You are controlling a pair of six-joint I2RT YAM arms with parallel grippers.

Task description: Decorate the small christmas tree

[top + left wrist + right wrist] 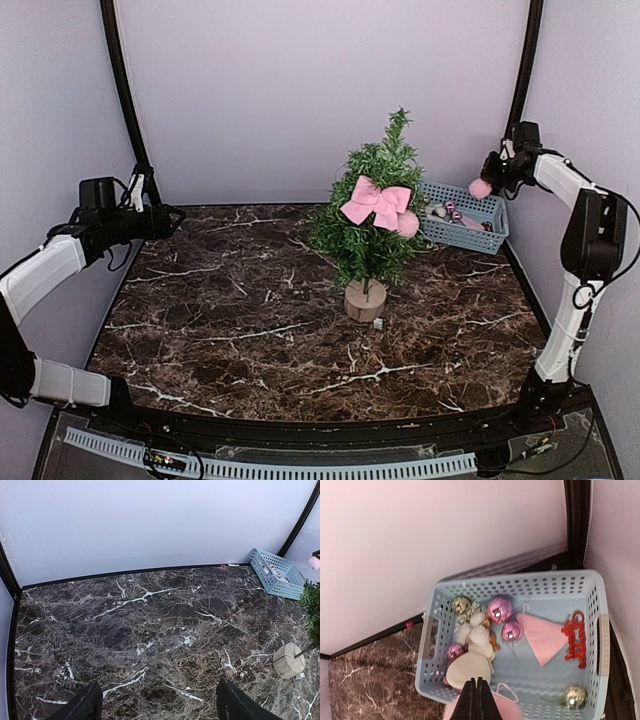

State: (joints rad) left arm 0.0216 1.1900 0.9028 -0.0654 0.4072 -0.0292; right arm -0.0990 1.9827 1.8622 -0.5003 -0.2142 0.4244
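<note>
**Tree.** The small christmas tree (372,232) stands upright on the marble table (230,310), a little right of centre and nearer the back wall. Its long axis is vertical. The tip points up and the round wooden base (365,300) sits flat on the tabletop. A pink bow (377,203) is fixed on the front of the branches about halfway up. A pink ball (407,225) sits just beside the bow, at its lower right. In the left wrist view only the base (289,661) and some branches at the right edge are visible.

**Basket.** A blue basket (495,212) rests at the back right corner of the table, just beside the tree. The right wrist view shows its contents: pink baubles (499,609), gold baubles (572,696), a pink triangle (542,637), red lettering (575,640) and a cream plush piece (470,667).

**Right gripper.** The right gripper (492,180) hangs above the basket. Its fingers (469,702) are pressed together on a pink pompom (480,188), which is lifted clear of the basket.

**Left gripper.** The left gripper (172,220) is held over the left edge of the table, well apart from the tree. Its fingers (82,706) are spread wide with nothing between them.
</note>
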